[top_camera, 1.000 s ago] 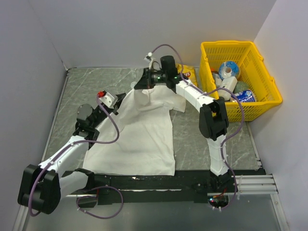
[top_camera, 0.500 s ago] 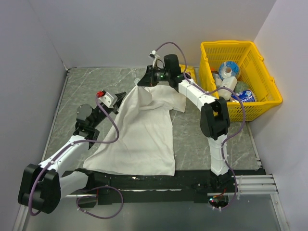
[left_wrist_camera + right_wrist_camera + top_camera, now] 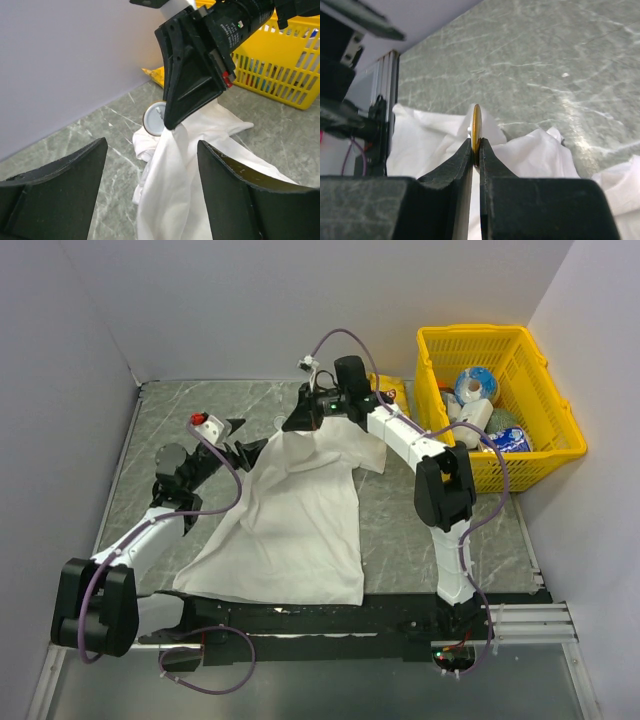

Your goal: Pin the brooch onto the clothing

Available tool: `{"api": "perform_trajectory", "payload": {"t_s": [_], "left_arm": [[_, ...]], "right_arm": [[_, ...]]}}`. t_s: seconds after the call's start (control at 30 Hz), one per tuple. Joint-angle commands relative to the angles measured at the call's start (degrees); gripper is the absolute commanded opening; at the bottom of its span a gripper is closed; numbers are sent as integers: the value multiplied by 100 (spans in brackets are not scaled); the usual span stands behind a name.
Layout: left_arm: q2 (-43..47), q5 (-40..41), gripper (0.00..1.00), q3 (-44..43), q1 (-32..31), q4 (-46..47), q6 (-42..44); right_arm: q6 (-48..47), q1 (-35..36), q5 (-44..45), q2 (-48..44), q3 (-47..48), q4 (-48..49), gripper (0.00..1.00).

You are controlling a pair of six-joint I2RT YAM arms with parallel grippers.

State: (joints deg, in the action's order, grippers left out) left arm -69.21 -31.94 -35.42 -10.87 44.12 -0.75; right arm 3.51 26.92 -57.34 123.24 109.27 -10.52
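Pinching the brooch [image 3: 476, 122] edge-on, the right fingers [image 3: 445, 175] are closed together on it above the far middle of the bench [image 3: 400, 530]. Only a thin golden rim shows above their tips in the right wrist view. In the left wrist view the same piece appears as a small pale disc at the tips of the right fingers, well above the bench.

The shirt [image 3: 290, 520] lies spread on the bench with its hem toward the arm bases. Its neck end is drawn up in a peak that reaches the right fingers, so that cloth hangs directly beneath the brooch. Whether cloth is also caught between those fingers cannot be told.

The left fingers [image 3: 55, 185] stand wide apart and hold nothing. They point toward the raised fold from the shirt's upper left edge, and the fold is framed in the gap between them. Whether they touch the cloth cannot be told from the overhead view.

A yellow basket [image 3: 560, 435] holding several packaged items stands at the far right of the bench, well apart from the shirt. A yellow bag [image 3: 393, 390] lies between the basket and the right arm's wrist.
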Motion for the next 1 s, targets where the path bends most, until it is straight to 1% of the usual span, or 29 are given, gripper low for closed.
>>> {"api": "perform_trajectory", "payload": {"t_s": [0.0, 0.1, 0.17, 0.2, 0.27, 0.33, 0.37, 0.5, 0.6, 0.67, 0.7, 0.77, 0.97], "left_arm": [[-180, -821, 76, -316, 164, 510, -548], [-399, -1366, 73, -509, 208, 318, -575], [-470, -1708, 68, -650, 217, 81, -435], [-505, -1788, 61, -677, 209, 36, -391], [-515, -1885, 57, -668, 217, -8, -259], [-506, -1903, 49, -642, 217, -17, -215], [-506, -1895, 47, -650, 209, -52, -136], [-628, -1886, 52, -747, 217, -351, -30], [-690, -1868, 51, -721, 217, -325, 5], [-717, -1842, 49, -703, 226, -290, 14], [-760, -1833, 45, -712, 226, -316, 14], [-822, -1885, 43, -756, 252, -317, 14], [-1129, -2132, 38, -738, 279, 377, -249]], "right_arm": [[-930, 182, -663, -213, 340, -353, 5], [-1456, 252, -822, -327, 253, -512, 6], [-1668, 288, -972, -441, 156, -582, 6], [-1852, 323, -998, -467, 130, -591, 6], [-2011, 349, -1068, -529, 129, -731, 6], [-2082, 358, -1077, -538, 138, -758, 6], [-2091, 358, -1103, -538, 155, -793, 6], [-2126, 358, -1183, -582, 112, -741, 6], [-2161, 367, -1226, -617, 103, -758, 6], [-2161, 367, -1209, -634, 103, -741, 6], [-2179, 358, -1227, -643, 94, -758, 6], [-2170, 358, -1253, -661, 68, -723, 6], [-2188, 376, -1358, -670, 59, -723, 7]]}}
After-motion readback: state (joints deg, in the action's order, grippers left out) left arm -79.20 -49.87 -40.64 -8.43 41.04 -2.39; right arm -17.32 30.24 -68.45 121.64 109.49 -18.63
